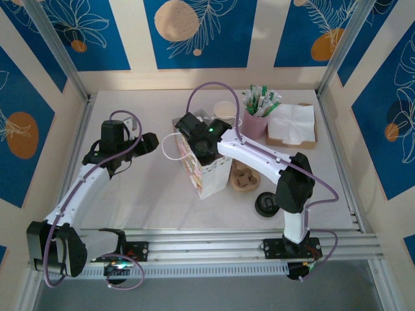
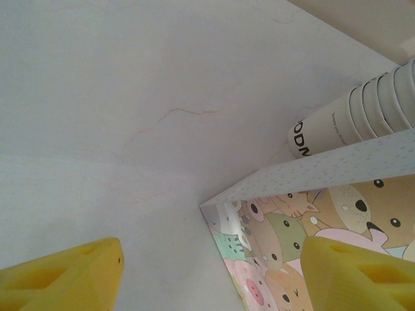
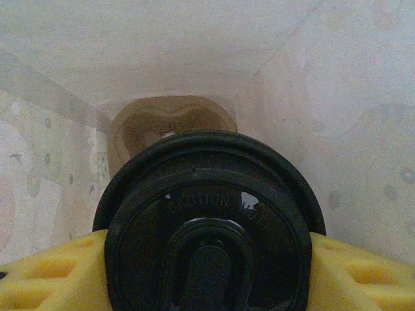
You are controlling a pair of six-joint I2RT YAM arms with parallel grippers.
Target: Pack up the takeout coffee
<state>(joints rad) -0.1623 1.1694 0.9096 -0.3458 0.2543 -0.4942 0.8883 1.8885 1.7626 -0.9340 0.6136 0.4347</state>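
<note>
White table (image 1: 149,188); right pincer (image 3: 207,271) tight on takeout coffee (image 3: 207,214), left pincer (image 2: 209,277) splayed.

Table (image 1: 149,188): cream cup (image 1: 225,109) at 12 o'clock. Pink cup (image 1: 256,125) of sachets at 1. Napkins (image 1: 293,120) at 2. Brown dish (image 1: 257,180) at 3. Loose black lid (image 1: 266,205) at 4.

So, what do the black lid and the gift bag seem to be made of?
The black lid looks like moulded plastic, slightly glossy: raised lettering and small bright reflections. The gift bag seems to be matte printed paper: crisp folded edges, cartoon animals, no shine.
</note>
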